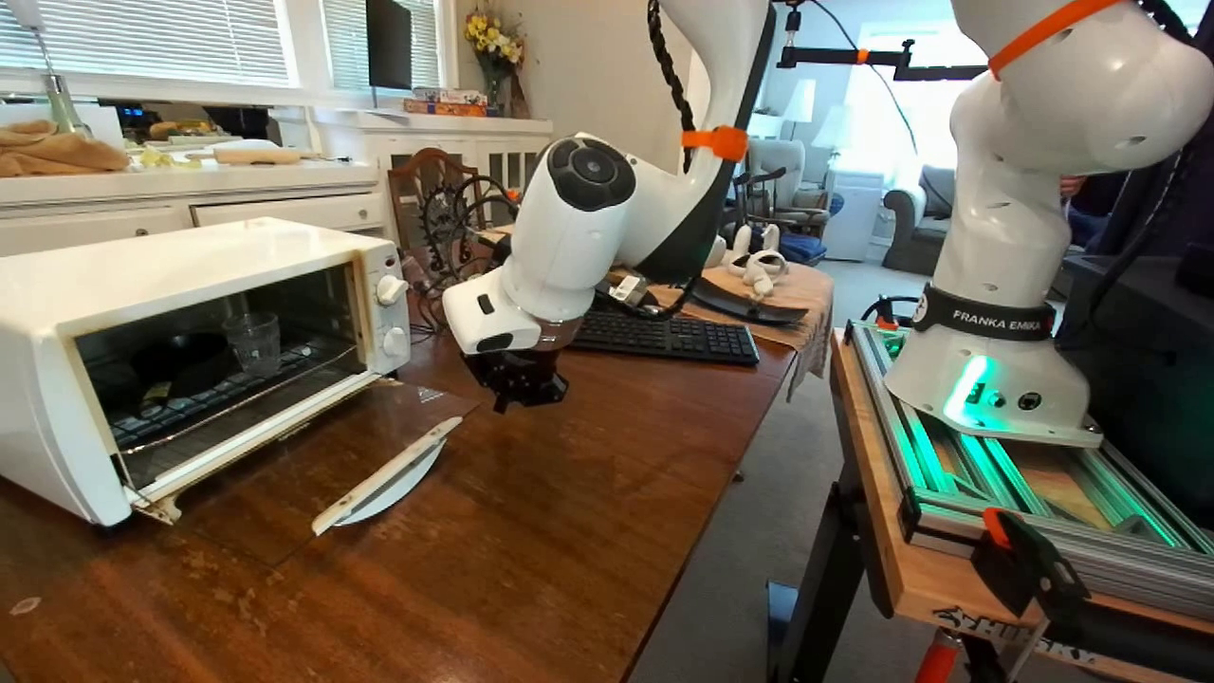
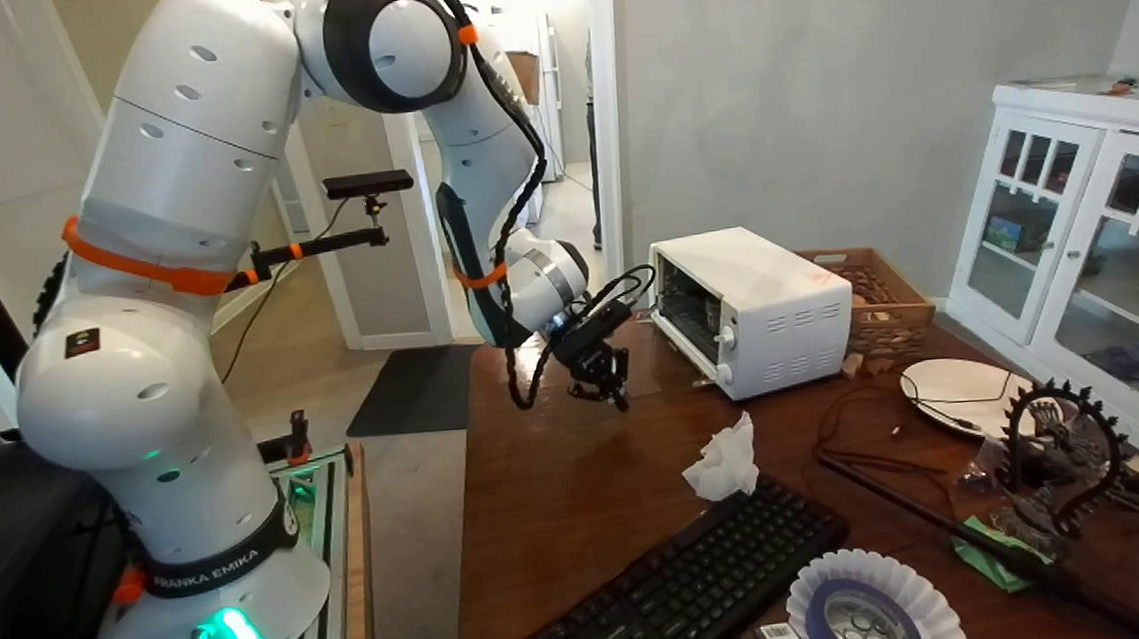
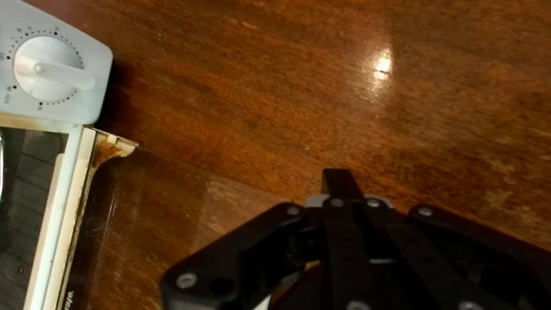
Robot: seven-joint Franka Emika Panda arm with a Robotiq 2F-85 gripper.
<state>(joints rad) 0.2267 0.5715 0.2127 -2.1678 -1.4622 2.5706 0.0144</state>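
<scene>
My gripper (image 1: 524, 391) is shut and empty, its fingertips together in the wrist view (image 3: 342, 183). It hangs over the brown wooden table, near the toaster oven's opening side, and also shows in an exterior view (image 2: 619, 396). The white toaster oven (image 1: 209, 261) has its glass door folded down; the door's long light handle (image 1: 389, 474) lies low in front of it. Inside the oven are a clear cup (image 1: 253, 341) and a dark round dish (image 1: 180, 360) on a wire rack. The wrist view shows an oven knob (image 3: 48, 69) and part of the lowered glass door (image 3: 146, 241).
A black keyboard (image 2: 688, 582) lies on the table (image 2: 561, 490) with a crumpled white tissue (image 2: 725, 461) by it. A woven basket (image 2: 878, 288), white plate (image 2: 966, 394), black cables and a fluted white dish (image 2: 809, 593) are also there.
</scene>
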